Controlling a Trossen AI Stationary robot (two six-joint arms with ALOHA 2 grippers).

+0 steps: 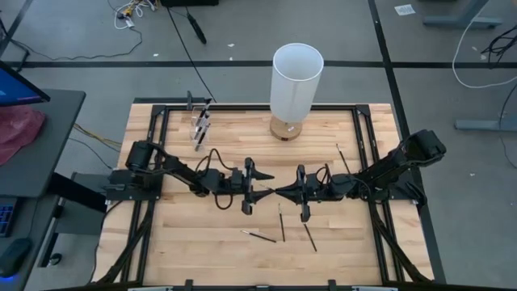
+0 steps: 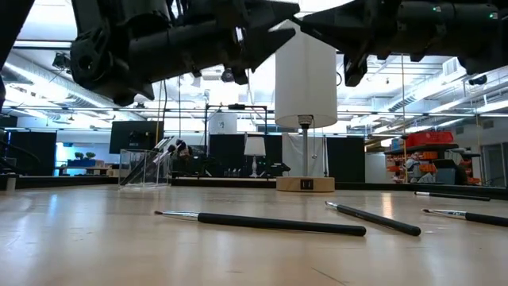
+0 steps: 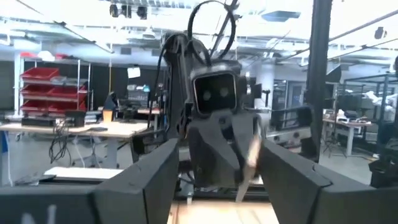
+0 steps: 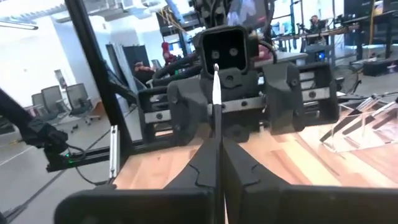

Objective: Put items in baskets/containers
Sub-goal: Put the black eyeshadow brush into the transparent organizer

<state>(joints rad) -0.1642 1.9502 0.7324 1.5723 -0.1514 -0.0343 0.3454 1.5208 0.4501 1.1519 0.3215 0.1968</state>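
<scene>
My right gripper (image 4: 219, 155) is clamped tight on a brush (image 4: 216, 93), mid-table in front of the lamp (image 1: 296, 85). My left gripper (image 3: 214, 168) faces it, fingers spread wide, holding nothing.

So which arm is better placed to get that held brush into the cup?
Left. The cup sits on its side, and the open left claw faces the brush pinched in the right claw.

No readable text, label, brand, number or sign anywhere in these views.
</scene>
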